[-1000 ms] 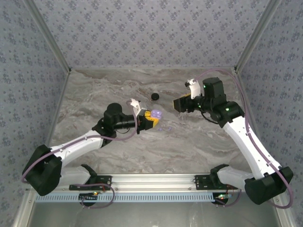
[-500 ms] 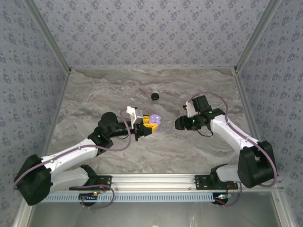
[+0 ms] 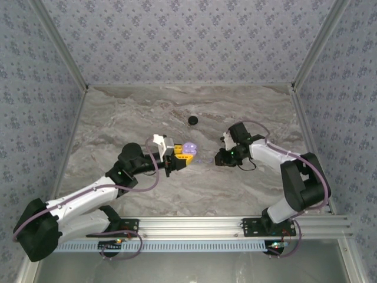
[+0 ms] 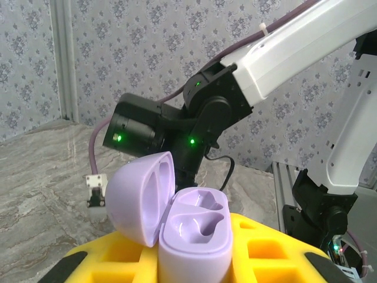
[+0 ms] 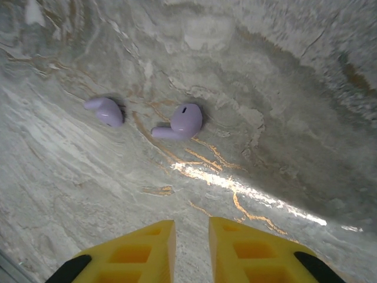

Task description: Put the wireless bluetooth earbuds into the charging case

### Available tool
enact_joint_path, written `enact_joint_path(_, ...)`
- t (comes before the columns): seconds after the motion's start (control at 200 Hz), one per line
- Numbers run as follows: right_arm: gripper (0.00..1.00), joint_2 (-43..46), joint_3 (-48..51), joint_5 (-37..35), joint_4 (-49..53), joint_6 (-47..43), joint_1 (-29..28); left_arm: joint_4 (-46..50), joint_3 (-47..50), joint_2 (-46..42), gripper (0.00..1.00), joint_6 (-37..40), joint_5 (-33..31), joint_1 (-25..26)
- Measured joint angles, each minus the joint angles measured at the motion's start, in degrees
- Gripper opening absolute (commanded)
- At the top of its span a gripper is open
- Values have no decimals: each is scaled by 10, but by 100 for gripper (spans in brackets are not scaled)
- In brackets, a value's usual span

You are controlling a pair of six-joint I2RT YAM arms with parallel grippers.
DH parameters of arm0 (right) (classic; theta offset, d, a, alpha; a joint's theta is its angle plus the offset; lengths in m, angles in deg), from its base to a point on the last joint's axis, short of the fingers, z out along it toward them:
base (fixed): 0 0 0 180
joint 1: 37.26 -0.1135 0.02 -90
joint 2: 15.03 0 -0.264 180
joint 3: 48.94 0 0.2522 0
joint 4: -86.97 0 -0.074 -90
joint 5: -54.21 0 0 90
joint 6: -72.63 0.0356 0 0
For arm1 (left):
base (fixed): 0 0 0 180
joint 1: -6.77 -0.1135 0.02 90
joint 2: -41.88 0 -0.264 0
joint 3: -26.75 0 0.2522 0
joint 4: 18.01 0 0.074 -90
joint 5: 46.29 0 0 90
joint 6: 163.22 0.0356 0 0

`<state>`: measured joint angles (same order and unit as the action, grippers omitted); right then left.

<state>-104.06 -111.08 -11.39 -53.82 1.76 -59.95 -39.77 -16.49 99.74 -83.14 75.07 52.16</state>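
Now the left gripper (image 3: pixel 178 155) clamps the open lilac charging case (image 4: pixel 192 234). The right gripper (image 5: pixel 191 244), empty and narrowed to a slit, hovers above two lilac earbuds (image 5: pixel 179 122) lying on the table (image 5: pixel 277 82).

The charging case (image 4: pixel 177 218) is pale lilac inside and out; the left gripper (image 3: pixel 182 154) around it has yellow fingers (image 4: pixel 271 247) edged black. Beside the case, the earbuds (image 5: pixel 181 122) match its lilac on a grey-cream marbled table (image 5: pixel 265 88) veined rust. Beyond the case sits a black puck (image 3: pixel 192 119); the walls (image 3: pixel 188 41) behind show a blue-grey floral print
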Motion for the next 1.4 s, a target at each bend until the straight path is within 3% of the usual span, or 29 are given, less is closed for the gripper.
enact_joint_path(0.45, 15, -83, -60, -61, -9, 27, -29, 17, 8, -17, 22, 3, -15, 0)
enact_joint_path(1.069, 16, -167, -175, -117, 32, 18, -64, 40, 24, -57, 22, 11, -34, 0)
enact_joint_path(1.189, 18, -169, -179, -124, 41, 15, -69, 41, 24, -57, 23, 12, -37, 0)
enact_joint_path(1.399, 31, -154, -180, -152, 63, 14, -80, 42, 24, -57, 23, 15, -38, 0)
